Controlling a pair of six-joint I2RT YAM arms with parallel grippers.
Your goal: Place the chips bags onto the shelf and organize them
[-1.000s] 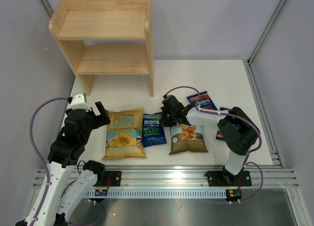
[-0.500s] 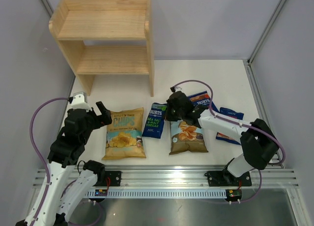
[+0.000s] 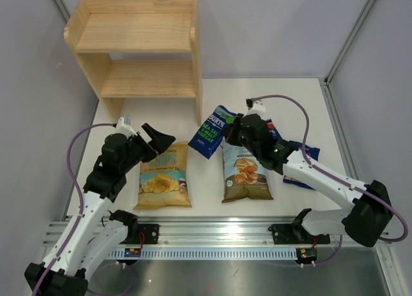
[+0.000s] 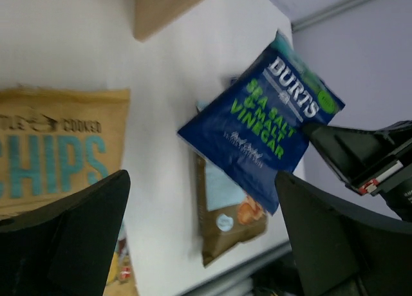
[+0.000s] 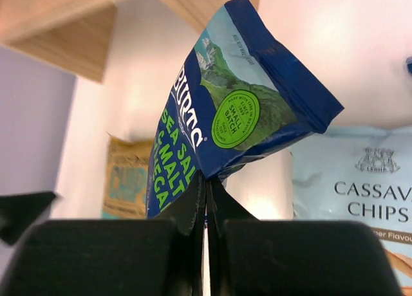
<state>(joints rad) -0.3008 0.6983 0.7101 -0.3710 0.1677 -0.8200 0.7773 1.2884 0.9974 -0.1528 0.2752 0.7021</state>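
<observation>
Dark-blue BURTS bag (image 3: 209, 130) is pinched tight in R hand (image 3: 226, 135), held above table (image 3: 302, 103), just right of shelf (image 3: 147, 79). L hand (image 3: 153, 143) gapes wide over yellow CHIPS bag (image 3: 162, 177). Step, prob.: transport of bag 1. Next: swing left, meet open L hand, pass bag over.

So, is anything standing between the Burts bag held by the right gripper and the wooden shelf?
Nothing visible does. The Burts bag hangs in the right gripper in front of the shelf, only bare table between them, and both tiers look empty. The open left gripper is aside, by the yellow CHIPS bag.
</observation>
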